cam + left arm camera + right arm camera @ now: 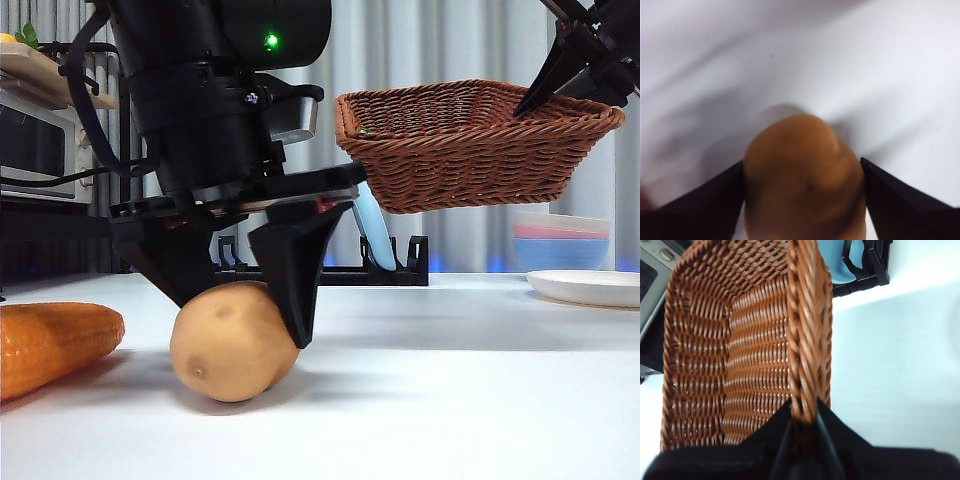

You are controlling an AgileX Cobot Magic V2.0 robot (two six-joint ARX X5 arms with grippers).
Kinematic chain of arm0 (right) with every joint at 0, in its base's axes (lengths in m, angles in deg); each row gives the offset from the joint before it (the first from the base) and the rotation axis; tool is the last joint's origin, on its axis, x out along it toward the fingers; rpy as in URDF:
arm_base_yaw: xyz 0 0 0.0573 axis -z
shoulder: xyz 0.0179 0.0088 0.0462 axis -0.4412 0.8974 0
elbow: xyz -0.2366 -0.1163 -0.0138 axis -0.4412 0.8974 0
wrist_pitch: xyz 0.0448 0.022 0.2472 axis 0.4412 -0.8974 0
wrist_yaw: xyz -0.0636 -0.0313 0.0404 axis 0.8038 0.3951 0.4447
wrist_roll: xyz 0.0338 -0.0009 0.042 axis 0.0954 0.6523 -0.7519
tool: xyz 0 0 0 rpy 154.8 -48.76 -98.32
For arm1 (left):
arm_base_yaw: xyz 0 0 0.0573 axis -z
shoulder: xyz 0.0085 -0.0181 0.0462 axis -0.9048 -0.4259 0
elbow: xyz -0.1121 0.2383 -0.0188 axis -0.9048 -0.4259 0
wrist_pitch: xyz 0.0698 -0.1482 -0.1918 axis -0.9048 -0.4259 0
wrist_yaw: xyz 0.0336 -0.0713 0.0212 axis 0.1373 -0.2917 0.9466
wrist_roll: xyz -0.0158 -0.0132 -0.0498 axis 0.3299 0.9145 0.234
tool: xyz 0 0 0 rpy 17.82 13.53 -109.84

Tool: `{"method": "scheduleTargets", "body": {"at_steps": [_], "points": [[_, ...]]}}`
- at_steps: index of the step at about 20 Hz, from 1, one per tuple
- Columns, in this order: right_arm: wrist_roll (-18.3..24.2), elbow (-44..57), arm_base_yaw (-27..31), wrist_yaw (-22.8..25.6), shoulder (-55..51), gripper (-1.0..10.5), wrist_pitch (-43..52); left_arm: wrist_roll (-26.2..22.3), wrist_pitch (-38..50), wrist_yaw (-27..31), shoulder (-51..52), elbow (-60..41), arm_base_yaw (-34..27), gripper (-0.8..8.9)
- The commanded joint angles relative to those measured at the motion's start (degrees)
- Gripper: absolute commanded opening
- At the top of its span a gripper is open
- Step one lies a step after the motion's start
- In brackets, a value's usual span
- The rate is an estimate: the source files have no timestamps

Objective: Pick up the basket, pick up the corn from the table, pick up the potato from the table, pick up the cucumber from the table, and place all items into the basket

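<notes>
Potato, smooth tan-beige and oval (pixel 232 342), is sitting on the flat white table (pixel 450 400) between the two black jaws of my left gripper (pixel 238 300), which are pressing its sides. Just beside it is lying the orange-yellow corn cob (pixel 55 345). My right gripper (pixel 803 415) is pinching the rim of the reddish-brown woven wicker basket (pixel 470 145), holding it aloft

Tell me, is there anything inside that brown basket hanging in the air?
The basket, held up by the right hand, shows something green inside, at the end away from that hand. Its end nearest that hand is hidden, so I cannot rule something out there.
</notes>
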Motion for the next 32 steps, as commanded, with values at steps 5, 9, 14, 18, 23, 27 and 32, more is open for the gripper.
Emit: {"method": "scheduleTargets", "body": {"at_steps": [5,9,14,18,23,27,32], "points": [[-0.7,-0.6,0.0,-0.4,0.0,-0.1,-0.1,-3.8,-3.0,1.0,12.9,-0.2,0.9,-0.08],[-0.8,-0.6,-1.0,-0.4,0.0,-0.1,-1.6,-2.0,3.8,-0.6,31.0,3.6,3.5,-0.08],[-0.6,-0.6,-5.3,-0.5,0.0,-0.1,-6.0,-5.7,20.0,4.8,30.9,7.7,2.3,-0.08],[-0.1,-0.6,-10.2,-0.5,0.0,-0.1,-7.2,-5.7,22.4,2.6,19.6,8.0,-0.6,-0.08],[-0.1,-0.6,-15.0,-0.2,0.0,-0.1,-8.1,-5.7,20.7,0.4,6.6,8.4,-2.9,-0.03],[0.1,-0.6,-16.3,0.0,0.0,-0.1,-8.1,-5.7,17.4,0.6,4.5,8.4,-2.9,5.45],[0.3,-0.6,-16.3,3.2,0.0,-0.1,-8.1,-5.9,11.4,0.4,5.3,13.4,-2.9,5.83]]}}
